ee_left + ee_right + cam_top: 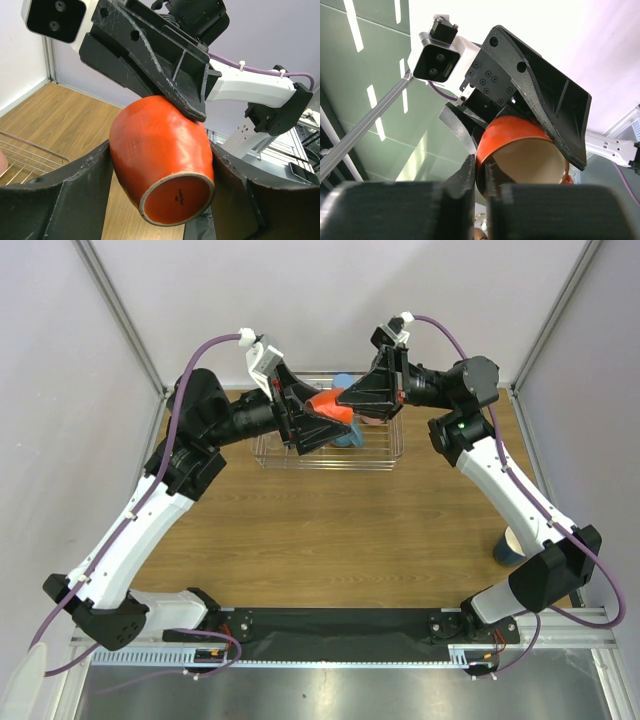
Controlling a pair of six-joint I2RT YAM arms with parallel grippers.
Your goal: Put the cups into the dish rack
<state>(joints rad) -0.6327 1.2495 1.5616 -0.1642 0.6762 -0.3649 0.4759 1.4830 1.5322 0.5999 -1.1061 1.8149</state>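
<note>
The small orange cup (pixel 330 406) hangs above the dish rack (pixel 385 462), its belly squeezed between the left fingers (pixel 75 185) while the right fingers (pixel 462 182) pinch its rim (seemingly one inside the mouth and one outside). It looks like glazed ceramic, so probably rigid, slick, fairly light and chippable. The belly hold therefore seems safer than the thin rim.

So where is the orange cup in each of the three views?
Top external: orange cup upper centre, over the dish rack.
Left wrist: orange cup at centre, base toward camera.
Right wrist: orange cup lower centre, mouth toward camera.
Shared landmark: left gripper clamping it.
</note>
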